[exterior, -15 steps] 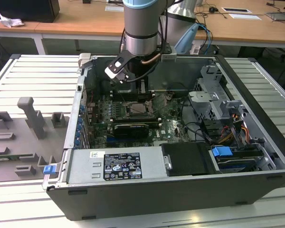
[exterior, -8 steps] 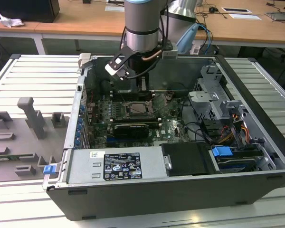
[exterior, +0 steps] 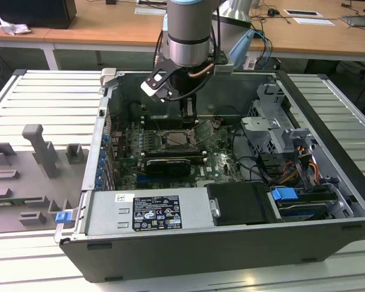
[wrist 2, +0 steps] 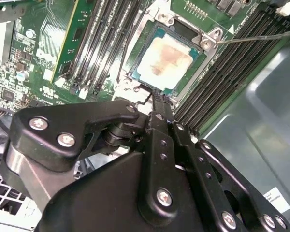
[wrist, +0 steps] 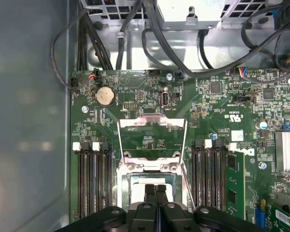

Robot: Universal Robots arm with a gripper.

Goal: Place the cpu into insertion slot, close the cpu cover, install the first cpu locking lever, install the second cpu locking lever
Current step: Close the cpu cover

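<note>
The cpu [wrist 2: 164,60] lies flat in its slot on the green board [wrist: 135,92], with a brown smear on top. The cpu cover [wrist: 152,123] is swung open. The gripper [wrist 2: 157,99] is at the slot's edge, its 2 fingers [wrist: 149,193] pressed together, holding nothing and hiding part of the cpu.

Black memory slots [wrist: 94,179] flank the pincer [wrist: 155,187] on the green motherboard [wrist: 150,96]; a coin battery [wrist: 105,95] lies farther off.

A white label [exterior: 155,212] sits on the power supply [exterior: 103,216] in the exterior view, its print too small to read. White lettering [wrist: 234,117] on the motherboard [wrist: 150,96] in the first wrist view cannot be made out reliably.
</note>
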